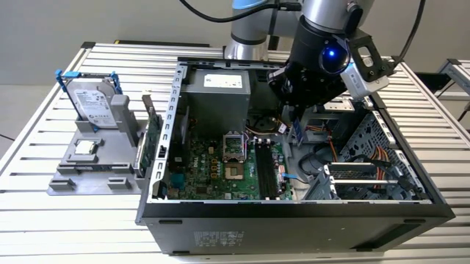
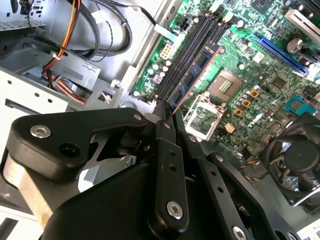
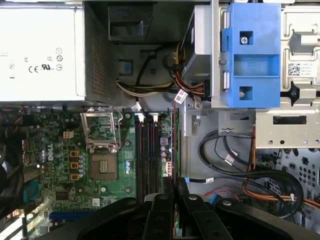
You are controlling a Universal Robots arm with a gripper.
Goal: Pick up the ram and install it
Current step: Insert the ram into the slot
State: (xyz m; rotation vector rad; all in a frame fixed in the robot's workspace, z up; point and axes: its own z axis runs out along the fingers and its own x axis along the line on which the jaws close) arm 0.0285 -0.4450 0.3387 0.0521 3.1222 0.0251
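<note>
Blue fibreglass, thin and stiff: the ram [image 2: 196, 74] is light, but I judge it brittle at its chips and contact edge, so the top edge near the middle is the place to hold it. From the exterior view's left I pass the hard drive [image 1: 94, 104] in its grey holder [image 1: 74, 177], then the open computer case [image 1: 294, 220], then the motherboard slots [image 1: 263, 170]. Over them the gripper [image 2: 167, 107] has its jaws pinched together on the middle of the ram, which hangs on edge along the slots and, I judge, is not yet seated.
</note>
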